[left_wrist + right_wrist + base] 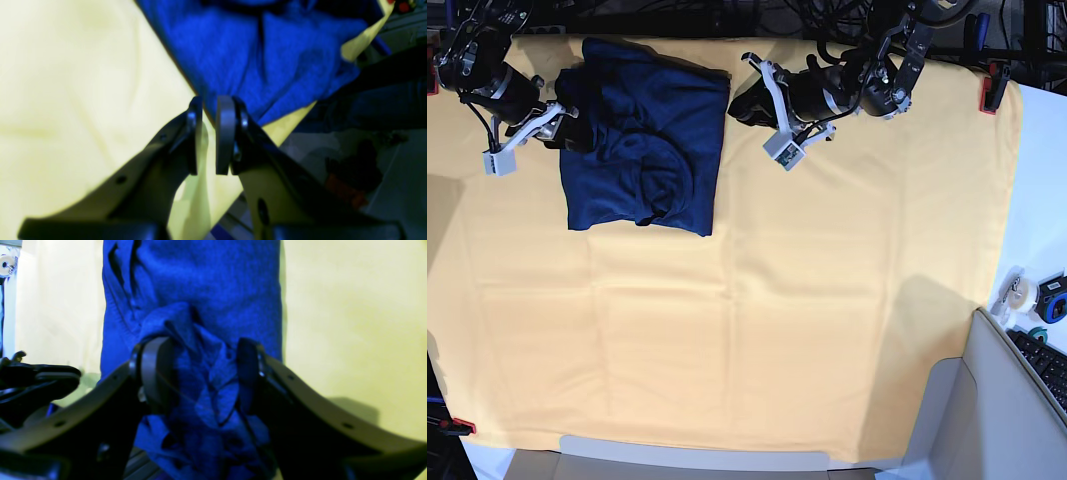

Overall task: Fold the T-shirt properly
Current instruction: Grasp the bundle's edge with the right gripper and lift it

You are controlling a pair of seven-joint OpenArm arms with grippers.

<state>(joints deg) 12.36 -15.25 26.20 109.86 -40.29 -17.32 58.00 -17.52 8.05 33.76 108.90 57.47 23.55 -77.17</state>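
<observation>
T-shirt [642, 150]: plain dark navy in the base view, vivid blue in both wrist views, without print. Cloth [757, 330] covering the worktop beneath the T-shirt: uniform pale yellow, unpatterned. Left gripper [209, 133] and right gripper [200, 373]: black. Clamps [994, 88] at the cloth's corners: red.

You see the T-shirt [642, 140] lying on the cloth [827, 300] at the far left part of the tabletop. Right hand [567, 125] is at its left edge w/ fabric between the jaws; left hand [745, 100] is just beside its right edge.
</observation>
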